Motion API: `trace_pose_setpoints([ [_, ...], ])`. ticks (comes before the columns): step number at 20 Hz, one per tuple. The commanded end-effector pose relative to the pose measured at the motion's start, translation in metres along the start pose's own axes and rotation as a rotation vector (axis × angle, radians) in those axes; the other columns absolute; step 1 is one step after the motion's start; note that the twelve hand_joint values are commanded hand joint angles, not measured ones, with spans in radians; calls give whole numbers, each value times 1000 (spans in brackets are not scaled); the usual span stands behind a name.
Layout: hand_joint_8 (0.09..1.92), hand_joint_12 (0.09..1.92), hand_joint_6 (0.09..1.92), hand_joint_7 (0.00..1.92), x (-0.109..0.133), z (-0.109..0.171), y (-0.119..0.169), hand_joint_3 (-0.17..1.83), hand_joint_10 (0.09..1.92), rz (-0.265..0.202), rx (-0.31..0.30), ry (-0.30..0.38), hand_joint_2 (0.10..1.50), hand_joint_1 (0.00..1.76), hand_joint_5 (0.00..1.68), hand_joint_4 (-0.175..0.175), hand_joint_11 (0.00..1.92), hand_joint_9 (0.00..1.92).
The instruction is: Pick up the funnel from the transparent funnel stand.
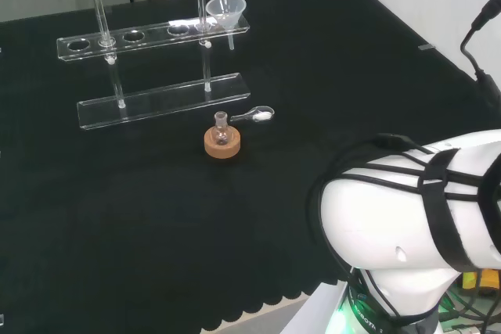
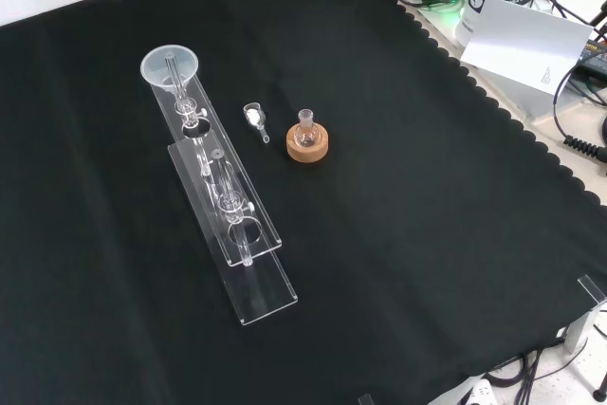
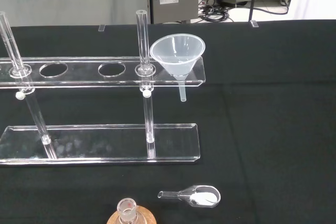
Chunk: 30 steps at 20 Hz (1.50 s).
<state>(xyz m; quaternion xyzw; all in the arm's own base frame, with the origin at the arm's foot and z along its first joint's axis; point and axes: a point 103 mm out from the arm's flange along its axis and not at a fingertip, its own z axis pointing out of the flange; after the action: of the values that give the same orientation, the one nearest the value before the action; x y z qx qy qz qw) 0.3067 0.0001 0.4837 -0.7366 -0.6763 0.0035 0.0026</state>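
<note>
The clear plastic funnel (image 1: 226, 10) sits in the end hole of the transparent funnel stand (image 1: 156, 99), at the right end of the upper bar in the head view, with its wide mouth up and its short spout hanging through the hole below the bar. In the front view the same funnel (image 2: 170, 66) is at the far end of the stand (image 2: 248, 267), which runs lengthwise toward the camera. The stand is a flat clear base plate with two upright clear rods carrying the upper bar (the bar has a row of round holes, the others open). Near the stand's base plate, on the black cloth (image 1: 117, 217), lies a small clear scoop (image 1: 258, 115) holding a little white powder, and just beside it a small round-bottomed glass flask (image 1: 221, 132) stands upright on a cork ring (image 1: 222, 145). The wrist view looks across the cloth at the funnel (image 3: 177, 56), with the scoop (image 3: 195, 197) and the flask's neck (image 3: 126, 209) closer in. How the hand's fingers stand cannot be told. The arm's white links (image 1: 415, 217) rise at the right of the head view, well apart from the funnel.
</note>
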Motion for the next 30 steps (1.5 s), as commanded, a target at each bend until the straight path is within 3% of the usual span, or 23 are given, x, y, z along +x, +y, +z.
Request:
trace_pose_setpoints([
  [1, 312, 1368, 87, 13, 0, -1, 1, 428, 625, 2, -4, -4, 1105, 87, 119, -18, 89, 142],
  [5, 212, 1383, 87, 0, -1, -1, 4, 438, 616, 7, -2, -4, 1206, 3, 124, 0, 21, 68],
  [10, 208, 1384, 87, 0, -7, 2, 15, 433, 619, 16, 14, -4, 1213, 0, 126, 0, 16, 64],
  [18, 217, 1393, 87, 0, -28, 10, 41, 402, 635, 68, 46, -31, 1213, 0, 129, -7, 8, 55],
  [24, 214, 1396, 87, 0, -44, 25, 89, 391, 638, 68, 66, -42, 1203, 0, 133, -12, 4, 52],
  [30, 311, 1408, 87, 0, -59, 42, 160, 338, 692, 19, 107, -26, 1142, 110, 127, -27, 17, 68],
])
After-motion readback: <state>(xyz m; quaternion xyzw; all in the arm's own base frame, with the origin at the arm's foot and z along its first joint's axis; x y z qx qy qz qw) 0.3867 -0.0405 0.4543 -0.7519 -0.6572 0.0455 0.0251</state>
